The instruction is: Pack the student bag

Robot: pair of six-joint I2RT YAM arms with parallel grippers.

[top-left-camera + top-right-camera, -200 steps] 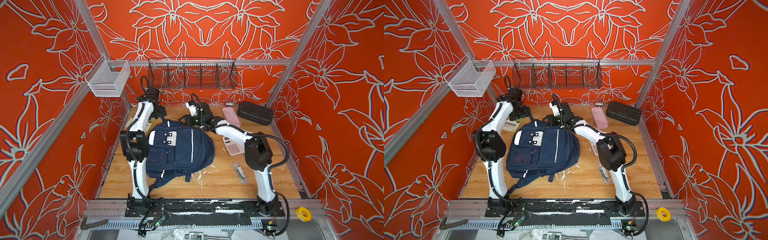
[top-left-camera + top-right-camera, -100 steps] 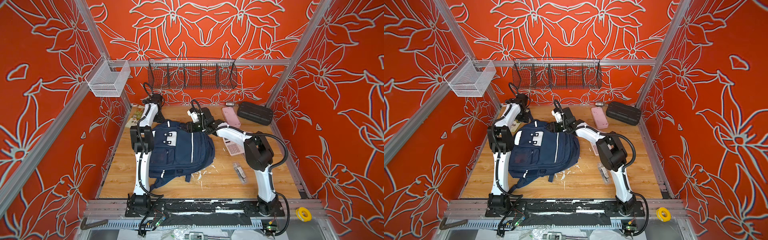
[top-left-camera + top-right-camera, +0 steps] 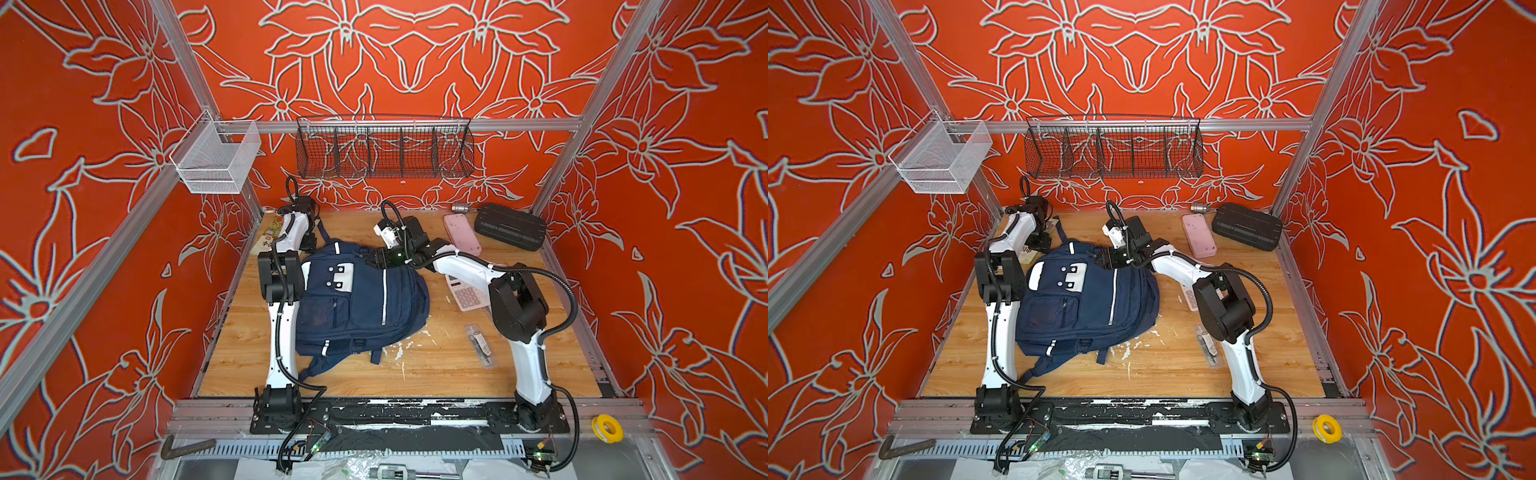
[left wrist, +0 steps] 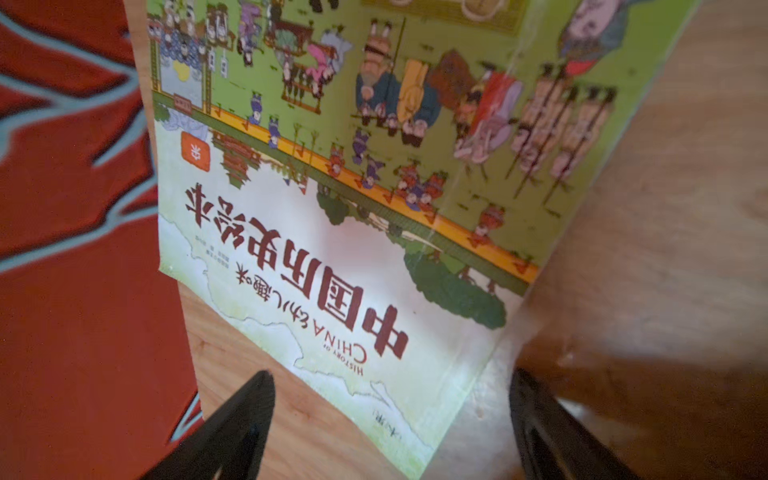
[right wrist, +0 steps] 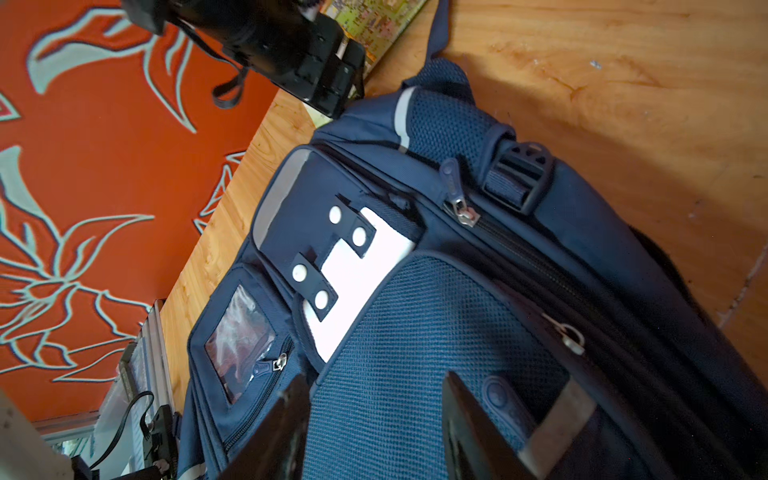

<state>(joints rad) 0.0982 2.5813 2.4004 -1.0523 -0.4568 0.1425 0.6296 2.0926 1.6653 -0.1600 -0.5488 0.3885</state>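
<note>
The bag lies front up in the middle of the bench, within reach of both arms. At its far top end the right hand sits on the mesh panel with its fingers half spread, probably to steady the bag, though I cannot tell if it pinches the fabric. Farther off, in the left corner, the left hand hangs released over a book, apparently ready to lift it.

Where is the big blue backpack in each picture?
Top view: the student bag lies flat on the table, left of the middle.
Top view: same place, a little further left in the picture.
Left wrist: not in it; only a picture book shows.
Right wrist: it fills the middle.
Shared landmark: the wooden table, seen in every view.
</note>
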